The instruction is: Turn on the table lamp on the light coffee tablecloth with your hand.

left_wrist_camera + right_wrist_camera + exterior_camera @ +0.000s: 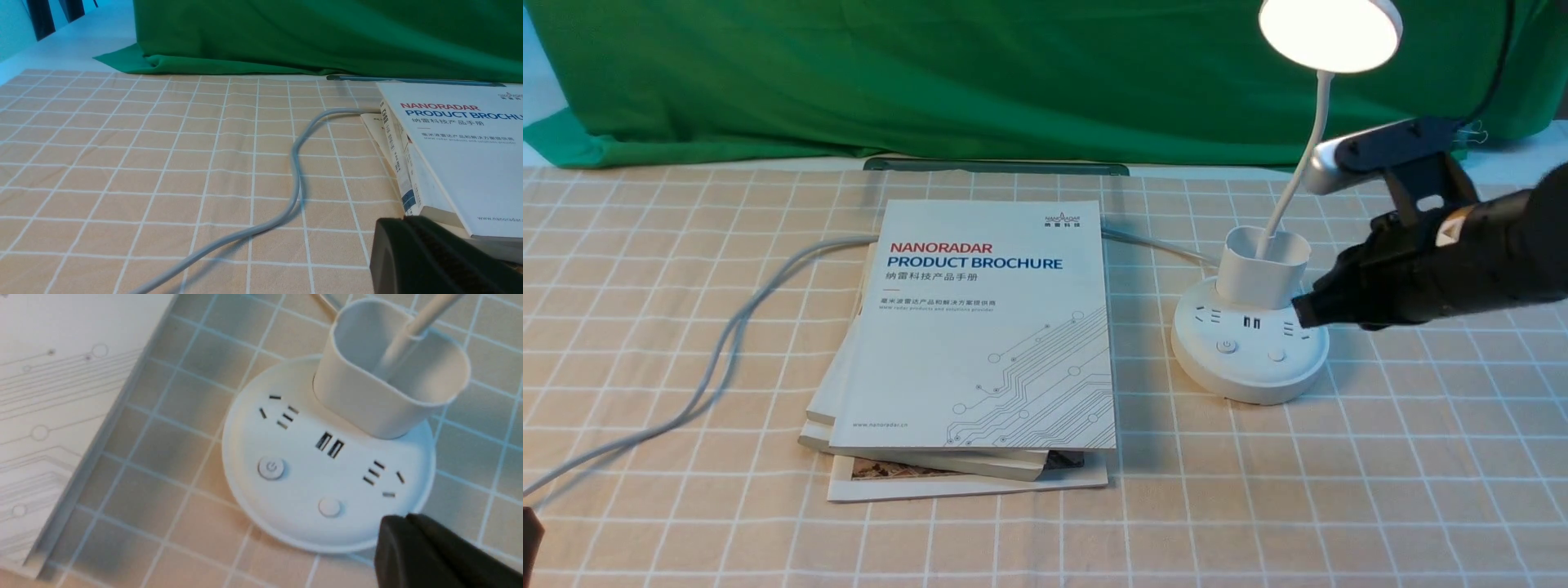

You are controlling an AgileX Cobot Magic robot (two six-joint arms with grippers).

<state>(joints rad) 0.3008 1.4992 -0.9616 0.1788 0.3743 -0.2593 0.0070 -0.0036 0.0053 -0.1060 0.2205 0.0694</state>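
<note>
Table lamp (pixel 1250 343): right of centre in the front view, standing on the cloth. It is smooth white plastic, with a thin bent neck rising out of an oval cup on a round, flat base.
Lamp head (pixel 1330 33): a round disc at the upper right of the frame, glowing bright.
Base top: slotted sockets on either side and two USB ports in the middle. In front of these are a round button with a power symbol (pixel 271 468) and a plain round button (pixel 329 507).
Light coffee tablecloth (pixel 1339 490): matte beige-tan weave ruled into squares by thin white lines.
Right tool (pixel 1307 312): black and tapered, its tips pressed together on nothing. It sits at the base's right edge near the plain button; whether it touches the base cannot be told.
Left tool (pixel 402 220): a dark wedge low over the cloth, its tips meeting and empty.
Brochure stack (pixel 980 327): glossy white booklets, left of the lamp.
Grey cable (pixel 727 343): a smooth round cord curving toward the lower left.
Green cloth (pixel 931 73): a plain, creased backdrop across the top.
</note>
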